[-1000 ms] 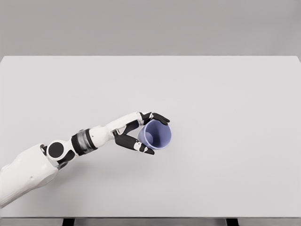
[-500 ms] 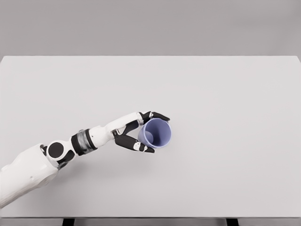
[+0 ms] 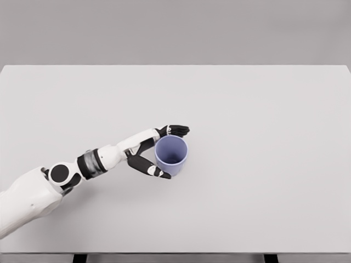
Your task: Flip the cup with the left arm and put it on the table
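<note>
**Cup nearly upright in my left hand, table open all round**

From the lower left my arm reaches toward frame centre. My left hand (image 3: 159,152) is curled on the lavender cup (image 3: 171,155), thumb along its near side, fingers along its far side. The cup sits just right of my palm, mouth up, long axis almost vertical. Whether its base touches the white table (image 3: 263,109), I cannot tell. Beyond, bare tabletop runs to far-off edges.

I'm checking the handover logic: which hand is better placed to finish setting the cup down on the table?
Left. The left hand is already wrapped around the blue cup, which looks nearly upright with its opening up, low over the table. The right arm is not in view.
</note>
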`<control>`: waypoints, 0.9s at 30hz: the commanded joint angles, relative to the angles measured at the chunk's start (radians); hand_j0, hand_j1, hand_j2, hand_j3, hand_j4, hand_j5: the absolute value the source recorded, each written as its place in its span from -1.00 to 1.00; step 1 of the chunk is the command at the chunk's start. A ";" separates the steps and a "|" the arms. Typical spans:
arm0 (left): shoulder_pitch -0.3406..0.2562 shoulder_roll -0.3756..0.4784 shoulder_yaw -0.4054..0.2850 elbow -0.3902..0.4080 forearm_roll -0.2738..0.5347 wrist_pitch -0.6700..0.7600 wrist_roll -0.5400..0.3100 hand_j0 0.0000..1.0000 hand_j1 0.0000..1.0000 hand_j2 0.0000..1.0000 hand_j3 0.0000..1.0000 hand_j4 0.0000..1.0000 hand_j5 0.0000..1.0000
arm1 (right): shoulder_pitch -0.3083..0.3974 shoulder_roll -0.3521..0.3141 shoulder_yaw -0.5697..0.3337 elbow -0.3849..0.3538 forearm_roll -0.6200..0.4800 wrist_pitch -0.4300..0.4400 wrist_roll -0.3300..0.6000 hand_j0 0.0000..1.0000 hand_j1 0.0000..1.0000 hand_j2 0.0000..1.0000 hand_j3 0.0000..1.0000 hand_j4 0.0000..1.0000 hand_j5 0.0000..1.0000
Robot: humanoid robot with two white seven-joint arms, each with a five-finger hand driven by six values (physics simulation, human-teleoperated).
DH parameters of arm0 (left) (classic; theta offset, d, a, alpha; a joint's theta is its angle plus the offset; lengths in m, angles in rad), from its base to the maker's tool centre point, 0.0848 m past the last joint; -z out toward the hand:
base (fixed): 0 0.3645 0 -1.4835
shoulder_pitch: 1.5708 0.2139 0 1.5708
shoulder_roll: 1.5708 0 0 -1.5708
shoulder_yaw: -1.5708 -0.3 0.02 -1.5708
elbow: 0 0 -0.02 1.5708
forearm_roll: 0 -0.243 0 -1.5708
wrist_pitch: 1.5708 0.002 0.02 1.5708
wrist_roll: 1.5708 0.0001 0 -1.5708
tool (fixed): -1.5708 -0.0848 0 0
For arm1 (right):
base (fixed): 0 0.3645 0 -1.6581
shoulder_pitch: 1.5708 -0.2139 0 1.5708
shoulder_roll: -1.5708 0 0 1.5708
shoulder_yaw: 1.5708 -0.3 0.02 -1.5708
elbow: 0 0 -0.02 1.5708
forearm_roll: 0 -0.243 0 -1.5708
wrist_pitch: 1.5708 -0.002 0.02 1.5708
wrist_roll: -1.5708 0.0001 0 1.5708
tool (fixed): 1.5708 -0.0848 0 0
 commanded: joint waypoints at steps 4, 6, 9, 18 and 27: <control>-0.008 0.031 0.001 0.001 -0.013 0.000 0.000 1.00 1.00 1.00 1.00 1.00 1.00 | 0.000 0.000 0.000 0.000 -0.001 0.000 0.000 1.00 1.00 1.00 1.00 1.00 1.00; -0.011 0.046 0.001 0.001 -0.021 0.000 0.000 1.00 1.00 1.00 1.00 1.00 1.00 | -0.002 0.000 0.000 0.000 -0.001 0.000 0.000 1.00 1.00 1.00 1.00 1.00 1.00; -0.018 0.060 0.001 0.001 -0.035 0.000 0.000 1.00 1.00 1.00 1.00 1.00 1.00 | -0.002 0.000 0.000 0.000 -0.001 0.000 0.000 1.00 1.00 1.00 1.00 1.00 1.00; -0.064 0.187 0.003 0.003 -0.084 0.000 0.000 1.00 1.00 1.00 1.00 1.00 1.00 | 0.000 0.000 0.000 0.000 -0.001 0.000 0.000 1.00 1.00 1.00 1.00 1.00 1.00; -0.104 0.358 0.069 0.039 -0.119 0.000 0.001 1.00 1.00 1.00 1.00 1.00 1.00 | 0.000 0.000 0.000 0.000 -0.001 0.000 0.000 1.00 1.00 1.00 1.00 1.00 1.00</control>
